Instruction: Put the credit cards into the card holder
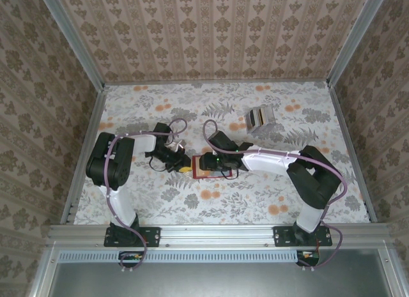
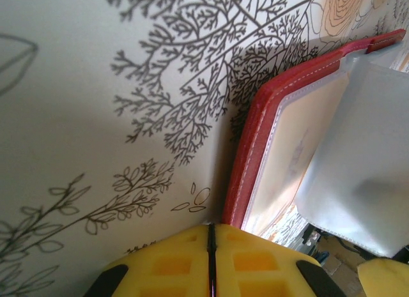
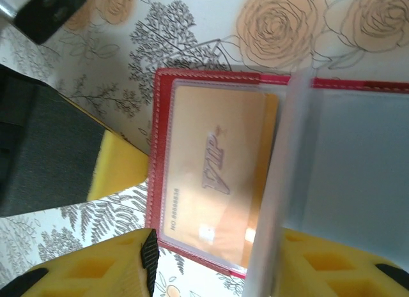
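Floral desk (image 1: pixel 287 182): card holder (image 3: pixel 153 182) lies open, yellow card (image 3: pixel 211 175) already sleeved; whether more cards remain cannot be told. Closed left hand (image 2: pixel 211 246) sits at its 9 o'clock edge; right hand (image 3: pixel 217 258) open.

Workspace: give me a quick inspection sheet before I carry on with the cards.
Surface: floral-patterned tablecloth, flat.
Job's things: small red leather-like folding wallet lies open; yellow plastic card sits in its clear pocket; another clear sleeve is raised.
Clutter: clear plastic box with dark stripes, far right, apart from the wallet.
Grippers: left end effector shut, beside the wallet's edge; right end effector open, astride the raised sleeve.
Cables: purple cables along both arms, off the wallet.
Surroundings: patterned walls, aluminium frame.
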Robot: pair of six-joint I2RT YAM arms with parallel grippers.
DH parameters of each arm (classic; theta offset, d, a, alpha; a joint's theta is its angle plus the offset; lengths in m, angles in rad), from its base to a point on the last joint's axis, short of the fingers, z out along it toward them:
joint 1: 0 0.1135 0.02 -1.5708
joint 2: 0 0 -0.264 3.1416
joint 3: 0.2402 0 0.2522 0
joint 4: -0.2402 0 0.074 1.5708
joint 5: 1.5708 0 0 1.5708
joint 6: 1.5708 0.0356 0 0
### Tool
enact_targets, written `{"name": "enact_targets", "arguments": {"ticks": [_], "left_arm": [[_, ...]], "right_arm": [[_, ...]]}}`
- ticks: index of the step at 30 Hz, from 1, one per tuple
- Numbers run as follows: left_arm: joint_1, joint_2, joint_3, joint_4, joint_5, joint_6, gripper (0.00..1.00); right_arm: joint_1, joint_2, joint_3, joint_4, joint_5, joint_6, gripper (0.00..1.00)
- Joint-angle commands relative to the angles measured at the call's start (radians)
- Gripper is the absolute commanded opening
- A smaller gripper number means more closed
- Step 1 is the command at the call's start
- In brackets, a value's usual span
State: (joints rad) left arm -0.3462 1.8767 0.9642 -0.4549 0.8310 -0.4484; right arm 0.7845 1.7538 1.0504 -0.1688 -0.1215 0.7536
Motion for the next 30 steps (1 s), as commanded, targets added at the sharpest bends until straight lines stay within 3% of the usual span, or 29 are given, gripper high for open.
{"name": "enact_targets", "arguments": {"ticks": [1, 3, 9, 16, 23, 27, 30], "left_arm": [[-0.005, 0.021, 0.013, 0.027, -0.006, 0.031, 0.11], [0.003, 0.016, 0.018, 0.022, -0.001, 0.032, 0.11], [0.016, 0.025, 0.039, 0.003, 0.007, 0.050, 0.12], [0.019, 0.041, 0.043, 0.005, 0.014, 0.054, 0.12], [0.021, 0.044, 0.052, 0.000, 0.018, 0.056, 0.12], [0.029, -0.011, 0.042, 0.032, 0.041, 0.029, 0.13], [0.037, -0.068, 0.050, 0.039, 0.047, 0.005, 0.17]], "right_arm": [[0.006, 0.003, 0.008, 0.047, -0.010, -0.010, 0.49], [0.003, 0.001, 0.002, 0.053, -0.003, -0.005, 0.47], [-0.001, 0.010, -0.018, 0.061, -0.012, 0.006, 0.23], [-0.002, 0.010, -0.018, 0.037, 0.008, 0.008, 0.15], [-0.007, 0.004, -0.036, 0.066, -0.001, 0.009, 0.18], [-0.026, -0.004, -0.080, 0.173, -0.070, 0.030, 0.01], [-0.049, 0.005, -0.104, 0.244, -0.148, 0.046, 0.00]]}}
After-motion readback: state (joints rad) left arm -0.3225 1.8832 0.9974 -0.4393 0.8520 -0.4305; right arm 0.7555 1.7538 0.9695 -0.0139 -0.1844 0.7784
